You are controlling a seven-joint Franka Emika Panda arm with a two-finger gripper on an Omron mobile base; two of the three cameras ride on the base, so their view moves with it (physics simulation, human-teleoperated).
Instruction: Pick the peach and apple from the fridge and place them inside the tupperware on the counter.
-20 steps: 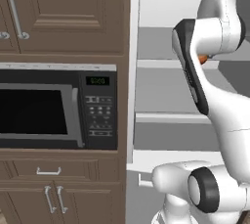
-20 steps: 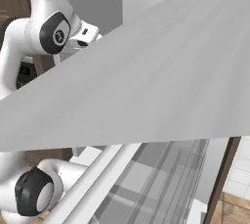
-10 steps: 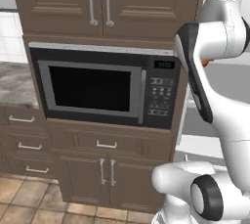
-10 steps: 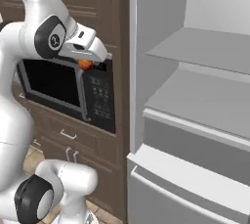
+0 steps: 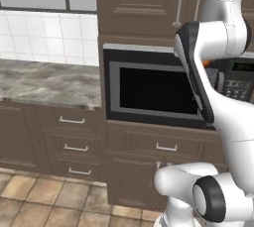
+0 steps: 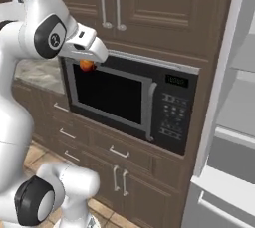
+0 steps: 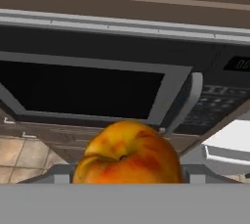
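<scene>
Peach point(image 7: 128, 153), orange-yellow with a red blush, sits pinched in the tool point(image 6: 87, 64), held up in front of the upper left corner of the black microwave point(image 6: 130, 100). From the right base camera only a small orange patch of it shows under the white hand, and the open fridge point(image 6: 229, 122) stands to the right. A stretch of marbled surface point(image 5: 47, 82) lies left of the microwave, well apart from the fruit.

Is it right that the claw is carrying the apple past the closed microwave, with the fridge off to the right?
Not quite: the fruit in the claw is the peach, yellow-orange with a red blush, as the hand view shows. The rest holds: the microwave is closed, and the fridge stands to its right in the right base view.
</scene>
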